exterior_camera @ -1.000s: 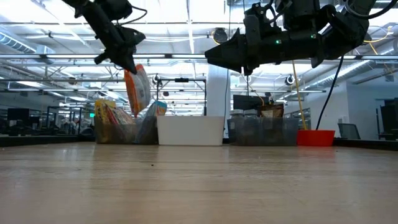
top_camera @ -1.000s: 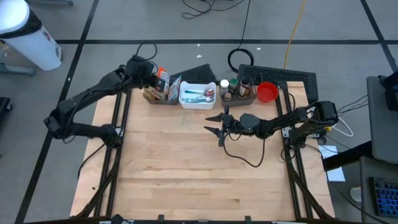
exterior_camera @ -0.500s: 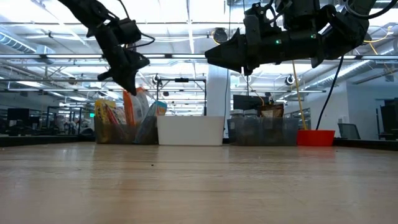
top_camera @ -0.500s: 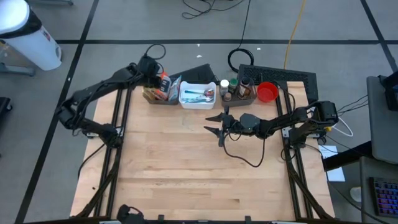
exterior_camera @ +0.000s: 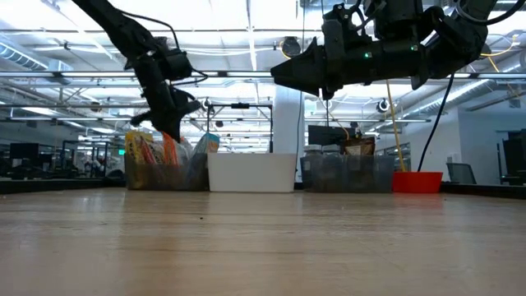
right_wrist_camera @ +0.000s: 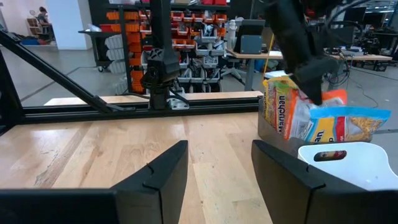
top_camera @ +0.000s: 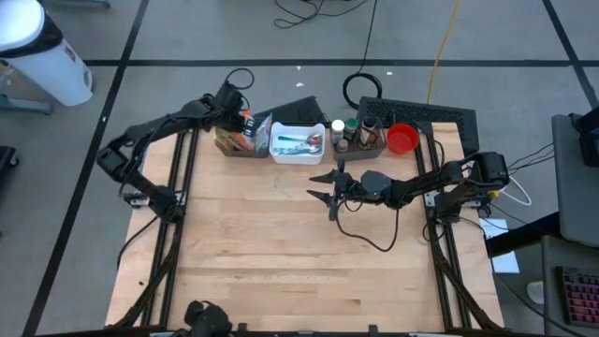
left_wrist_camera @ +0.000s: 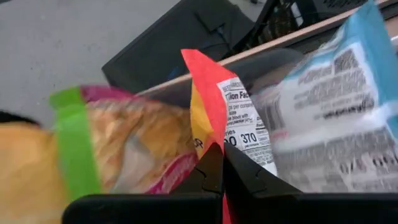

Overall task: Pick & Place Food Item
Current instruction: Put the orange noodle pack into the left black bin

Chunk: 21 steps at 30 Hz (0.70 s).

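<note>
The left tool (top_camera: 241, 120) is clamped shut on an orange snack bag (left_wrist_camera: 214, 102) — down in the bin (top_camera: 227, 146) at the surface's (top_camera: 281, 243) far-left corner. The right tool (top_camera: 320, 184) hovers mid-surface, part open and holding nothing.

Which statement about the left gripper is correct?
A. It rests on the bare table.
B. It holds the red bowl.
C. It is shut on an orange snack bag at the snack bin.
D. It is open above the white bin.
C: the left gripper is pinched shut on the orange snack bag, down at the snack bin among the other bags.
</note>
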Available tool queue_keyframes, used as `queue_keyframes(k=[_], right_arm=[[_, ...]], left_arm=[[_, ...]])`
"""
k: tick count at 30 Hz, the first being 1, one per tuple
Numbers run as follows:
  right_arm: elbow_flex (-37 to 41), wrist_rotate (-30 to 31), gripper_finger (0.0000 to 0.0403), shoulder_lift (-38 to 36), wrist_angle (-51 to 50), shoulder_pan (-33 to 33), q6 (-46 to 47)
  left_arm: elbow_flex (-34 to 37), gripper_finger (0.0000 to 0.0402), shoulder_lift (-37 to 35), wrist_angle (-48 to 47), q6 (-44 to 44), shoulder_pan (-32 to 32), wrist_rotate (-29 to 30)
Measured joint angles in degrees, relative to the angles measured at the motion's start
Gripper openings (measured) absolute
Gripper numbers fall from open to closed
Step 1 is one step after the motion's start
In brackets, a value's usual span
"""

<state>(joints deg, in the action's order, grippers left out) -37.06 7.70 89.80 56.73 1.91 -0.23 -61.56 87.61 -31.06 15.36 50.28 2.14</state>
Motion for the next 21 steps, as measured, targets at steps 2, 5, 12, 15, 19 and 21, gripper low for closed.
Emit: queue_keyframes(k=[2, 5, 12, 15, 19, 21], right_arm=[[0.0, 0.0, 0.0171, 0.0, 0.0, 0.0, 0.0], [0.0, 0.0, 0.0171, 0.0, 0.0, 0.0, 0.0], [0.0, 0.0, 0.0171, 0.0, -0.8, 0.2, -0.5], [0.0, 0.0, 0.0171, 0.0, -1.2, 0.7, 0.0], [0.0, -0.1, 0.0171, 0.0, -2.1, 1.2, 1.4], [0.0, -0.1, 0.0171, 0.0, -2.0, 1.2, 1.5]], left_arm=[[-0.1, 0.0000, 1.6, 1.8, 0.1, 0.0, -1.4], [-0.2, 0.0001, 3.3, 4.9, 0.1, 0.0, -3.1], [-0.1, 0.0006, 3.1, 5.3, 0.1, 0.0, -3.6], [0.0, 0.0015, 2.5, 5.2, 0.2, 0.1, -3.6], [0.0, 0.0025, 2.5, 4.8, 1.7, 0.1, -3.8], [0.0, 0.0026, 2.5, 4.6, 1.7, 0.1, -3.8]])
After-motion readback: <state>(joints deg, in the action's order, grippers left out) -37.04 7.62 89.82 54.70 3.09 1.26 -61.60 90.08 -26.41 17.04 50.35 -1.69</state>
